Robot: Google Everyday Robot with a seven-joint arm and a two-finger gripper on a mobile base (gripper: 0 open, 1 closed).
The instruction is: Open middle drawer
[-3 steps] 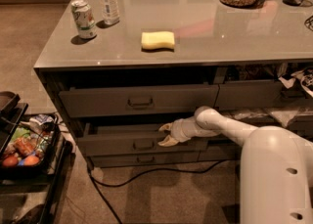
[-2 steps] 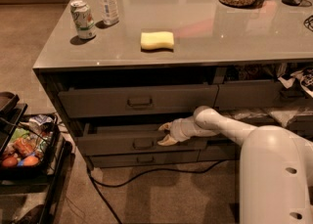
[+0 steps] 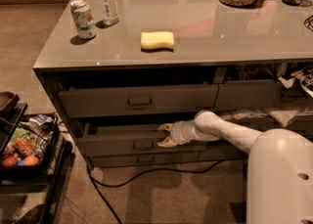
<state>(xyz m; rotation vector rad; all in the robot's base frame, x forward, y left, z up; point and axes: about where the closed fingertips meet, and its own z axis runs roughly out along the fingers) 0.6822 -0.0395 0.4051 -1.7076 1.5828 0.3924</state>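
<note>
The middle drawer (image 3: 112, 145) is a wide dark-grey drawer under the counter, with a small dark bar handle (image 3: 143, 145) at its centre. It stands pulled out a little, with a dark gap above its front. My gripper (image 3: 165, 135) reaches in from the right on the white arm (image 3: 225, 131). It sits just right of the handle, at the top edge of the drawer front. Its fingers are spread, one (image 3: 163, 127) above the edge and one (image 3: 167, 144) against the front. It holds nothing.
The taller top drawer (image 3: 139, 101) is slightly out, and a low bottom drawer (image 3: 139, 159) is below. Right-hand drawers (image 3: 288, 113) hold white packets. The counter (image 3: 205, 32) carries a can, a bottle, a yellow sponge and a jar. A cart of food (image 3: 22, 145) stands at the left. A cable (image 3: 146, 174) lies on the floor.
</note>
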